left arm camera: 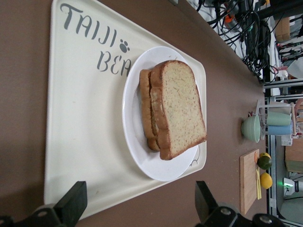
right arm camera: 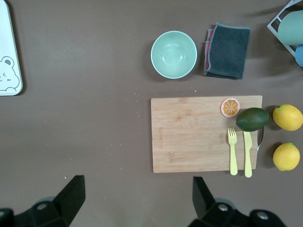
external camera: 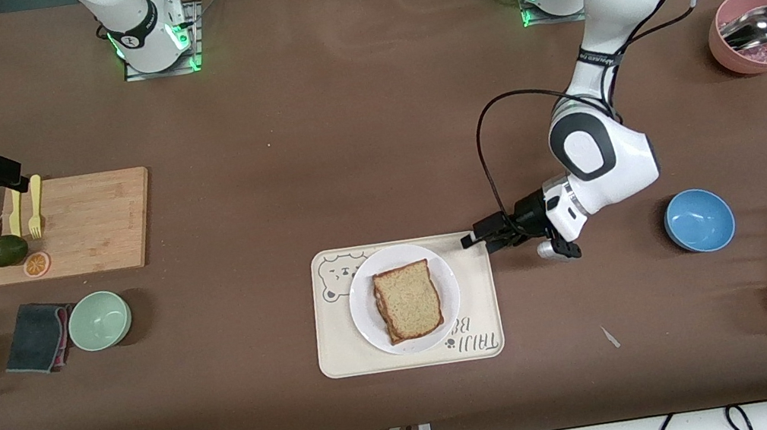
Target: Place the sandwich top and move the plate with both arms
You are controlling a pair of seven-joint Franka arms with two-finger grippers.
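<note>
Since the brown bench (external camera: 355,135) carries everything within reach, the cream rectangular tray (external camera: 342,344) sits just ahead of the left tool (external camera: 473,238), whose released, empty jaws hang at its edge, likely drawing back after placing the sandwich top. On it the small round white plate (external camera: 367,325) holds the tan wholemeal sandwich top (external camera: 409,301), squared over a lower slice. The right tool (right arm camera: 135,191), released too, waits over the bamboo cutting board (right arm camera: 199,135). The tray's print reads "TAIJI BEA…", partly hidden.
</note>
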